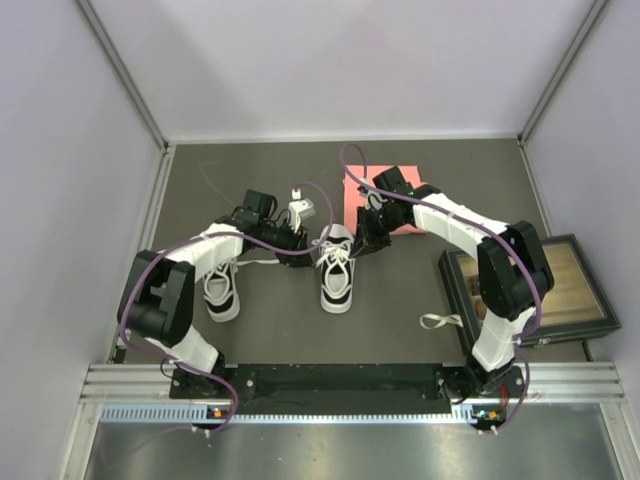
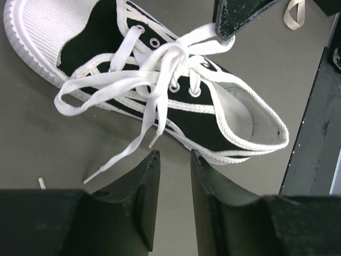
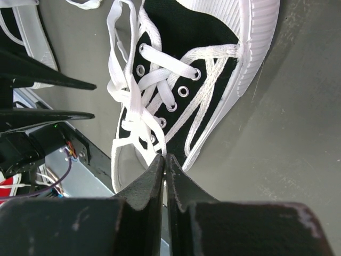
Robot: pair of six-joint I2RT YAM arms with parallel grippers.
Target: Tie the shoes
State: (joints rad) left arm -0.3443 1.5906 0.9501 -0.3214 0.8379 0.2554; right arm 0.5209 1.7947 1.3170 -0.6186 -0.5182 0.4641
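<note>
On dark table (image 1: 400,330), we are pinching the sneaker (image 3: 213,32) lace (image 3: 133,104) in our right gripper (image 3: 164,157); left gripper (image 2: 175,156) hanging part-open, empty.

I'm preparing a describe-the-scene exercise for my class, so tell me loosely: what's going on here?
Two robot arms are working on tying a pair of sneakers. Both reach over the middle shoe, while the other shoe lies beside the left arm. The right gripper is shut and seems to be pinching a lace near the shoe's opening. The left gripper is open and holds nothing, just off the shoe's side. A bow shows on the middle shoe, with two loops and two loose ends.
</note>
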